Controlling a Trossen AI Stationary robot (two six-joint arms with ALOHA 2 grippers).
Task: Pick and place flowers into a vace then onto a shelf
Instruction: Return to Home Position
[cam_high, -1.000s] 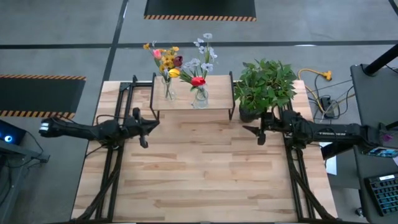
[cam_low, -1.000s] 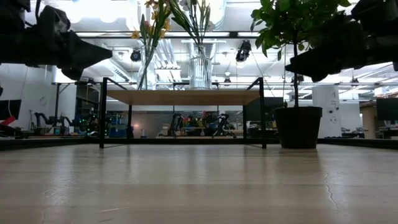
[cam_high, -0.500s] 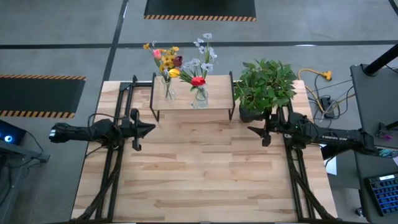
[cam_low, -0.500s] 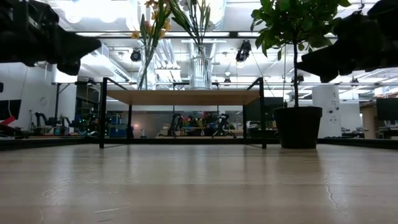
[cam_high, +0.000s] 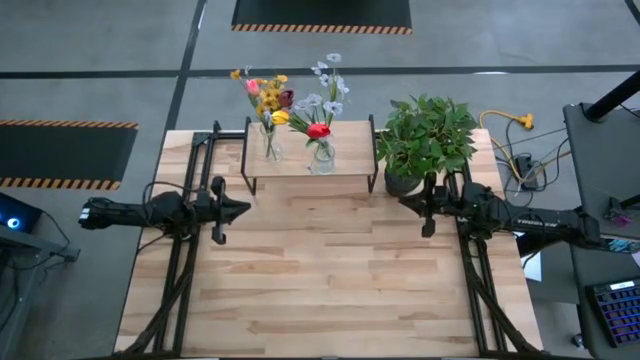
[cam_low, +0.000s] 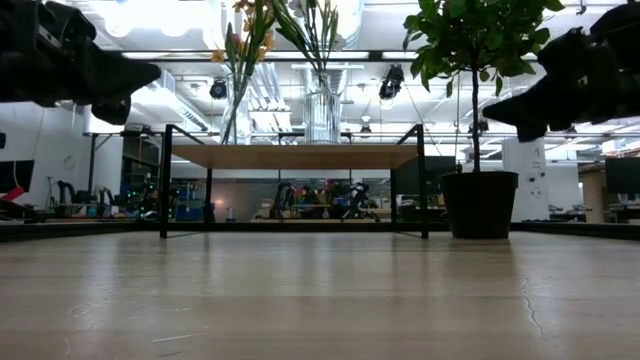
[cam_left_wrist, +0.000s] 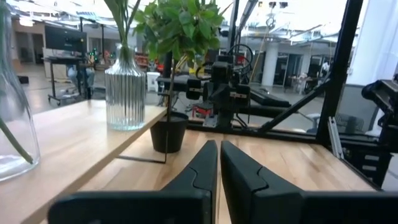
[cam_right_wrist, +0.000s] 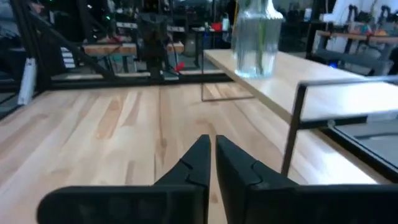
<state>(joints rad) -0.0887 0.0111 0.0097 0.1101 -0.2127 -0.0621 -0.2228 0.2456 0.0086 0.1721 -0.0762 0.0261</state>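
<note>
Shelf (cam_high: 350, 162) at the far side of the table (cam_high: 320, 290), carrying two clear glass vases that hold the flowers. Yellow, pink and maroon flowers (cam_high: 266, 95) stand in the left vase (cam_high: 271, 148). A red bloom and pale sprays (cam_high: 322, 100) stand in the ribbed right vase (cam_high: 321, 157).

Left gripper (cam_high: 247, 207): fingers pressed together, holding nothing, off the shelf's left front corner. It is almost where it was half a second ago, but farther from the shelf than a second ago.

Right gripper (cam_high: 403, 203): fingers likewise together and empty, off the shelf's right front corner beside the potted plant (cam_high: 428, 135). It has drawn back slightly from the shelf over the last second.
</note>
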